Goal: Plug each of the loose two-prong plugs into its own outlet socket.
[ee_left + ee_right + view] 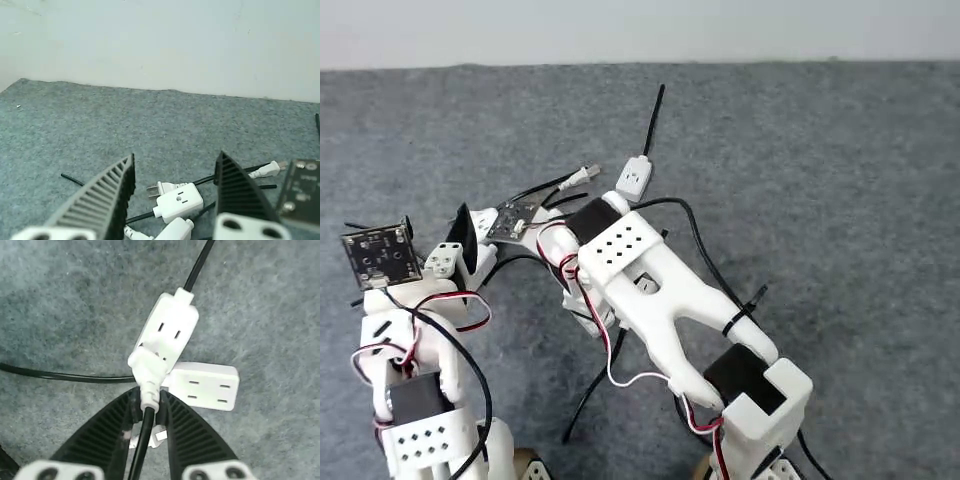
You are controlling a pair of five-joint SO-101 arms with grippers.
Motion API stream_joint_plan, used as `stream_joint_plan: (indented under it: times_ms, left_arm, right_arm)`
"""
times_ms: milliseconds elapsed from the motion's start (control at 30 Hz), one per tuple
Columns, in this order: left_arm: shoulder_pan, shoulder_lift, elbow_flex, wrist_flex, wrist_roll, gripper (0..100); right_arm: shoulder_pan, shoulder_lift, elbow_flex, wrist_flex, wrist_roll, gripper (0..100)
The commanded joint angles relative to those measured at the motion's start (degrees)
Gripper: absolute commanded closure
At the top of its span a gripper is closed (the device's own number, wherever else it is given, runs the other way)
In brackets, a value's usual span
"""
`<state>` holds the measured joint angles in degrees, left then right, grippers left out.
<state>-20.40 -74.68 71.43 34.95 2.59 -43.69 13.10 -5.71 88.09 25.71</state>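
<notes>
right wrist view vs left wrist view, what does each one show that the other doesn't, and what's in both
Right wrist view: the right gripper shut on a white plug whose head meets the end of an outlet block; a second outlet block lies beside it. Left wrist view: the open left gripper, a loose plug with bare prongs ahead of it, another plug farther off, and the wall. Both: grey carpet and black cords.
</notes>
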Motion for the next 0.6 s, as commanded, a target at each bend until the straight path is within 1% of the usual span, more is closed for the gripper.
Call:
stream_joint_plan:
  times_ms: [0,67,233,567]
  left_arm:
    - [-0.26,-0.53,-0.66,-1.93,-0.62,75]
    - [-0.26,-0.53,-0.66,-1.93,-0.62,75]
    - [-0.26,-0.44,-0.57,-1.93,-0.7,75]
    - [-0.26,-0.44,-0.57,-1.93,-0.7,75]
  right_arm:
    - [2.51,-0.84,-0.88,-0.75,0.0,99.0]
    - [3.21,-0.84,-0.97,-0.4,1.32,99.0]
    - [3.03,-0.84,-2.64,2.07,1.49,99.0]
    - [-0.22,-0.84,-2.9,3.91,0.44,99.0]
